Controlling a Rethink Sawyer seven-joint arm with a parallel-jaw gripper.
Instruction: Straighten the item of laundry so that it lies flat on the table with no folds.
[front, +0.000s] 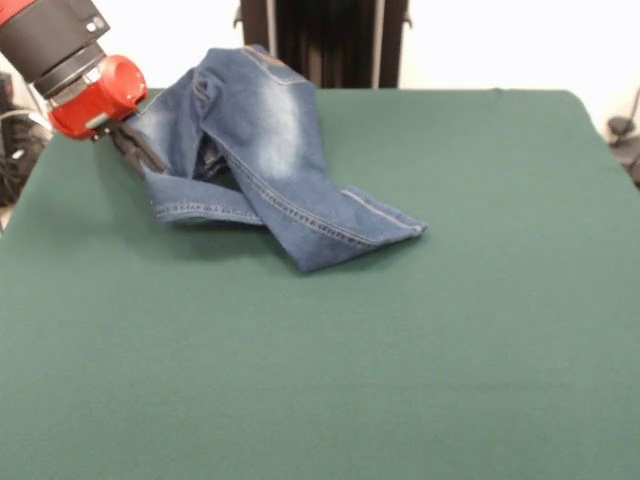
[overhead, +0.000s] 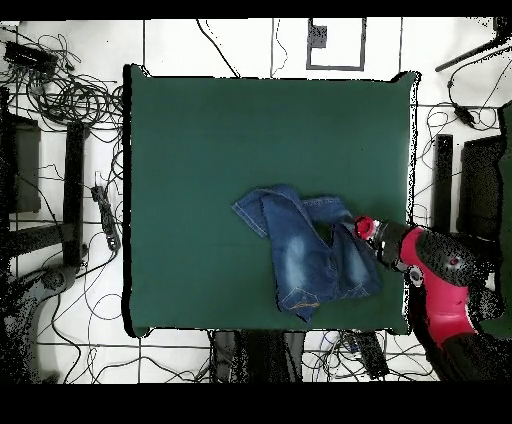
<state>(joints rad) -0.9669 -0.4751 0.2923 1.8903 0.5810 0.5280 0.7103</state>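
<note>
The item of laundry (front: 270, 150), a small pair of blue denim jeans with pale faded patches, lies crumpled and folded over itself at the far left of the table (front: 400, 350). One leg end points toward the middle, and another hem lies at the left. My gripper (front: 138, 150), below a red wrist, sits low against the left edge of the denim and touches it. Its grip is hidden. In the overhead view the jeans (overhead: 305, 250) lie near the table's (overhead: 220, 140) lower right, with the gripper (overhead: 365, 228) at their right edge.
The dark green table stretches wide around the jeans. Cables (overhead: 70, 95) and dark stands (overhead: 75, 190) lie on the floor around the table. The red arm (overhead: 445, 285) reaches in past the table's right side in the overhead view.
</note>
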